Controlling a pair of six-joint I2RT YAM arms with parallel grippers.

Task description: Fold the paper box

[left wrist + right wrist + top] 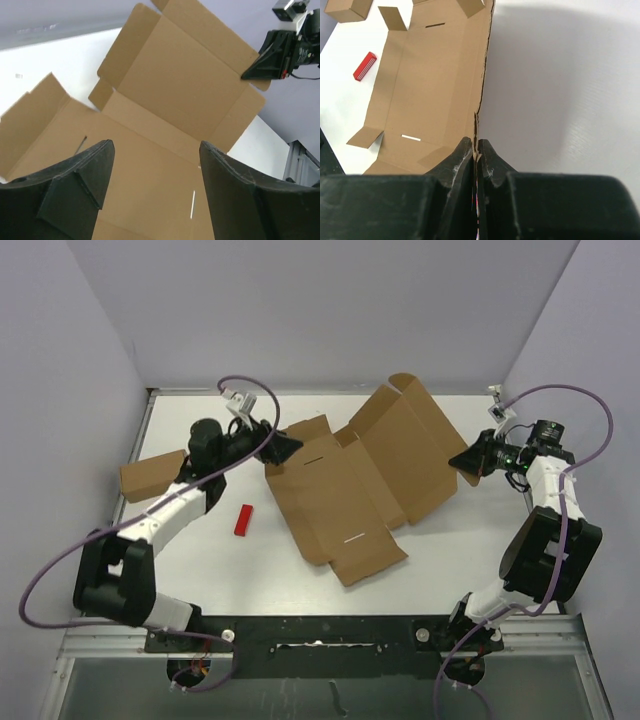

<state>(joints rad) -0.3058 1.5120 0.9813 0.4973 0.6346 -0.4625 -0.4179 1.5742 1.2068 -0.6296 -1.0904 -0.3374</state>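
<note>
The paper box [350, 485] is a large brown mailer lying unfolded across the middle of the table, its right panel tilted up. It has two small slits. My right gripper [465, 462] is shut on the edge of that raised panel [481, 90], seen edge-on between the fingers [461, 152]. My left gripper [290, 445] is open and empty, just above the box's far left corner. In the left wrist view the box [170, 100] fills the frame between the two dark fingers [90, 170].
A much smaller brown cardboard box [152, 475] lies at the left, under my left arm. A small red block [243, 520] lies left of the mailer. Grey walls close the table at the back and both sides.
</note>
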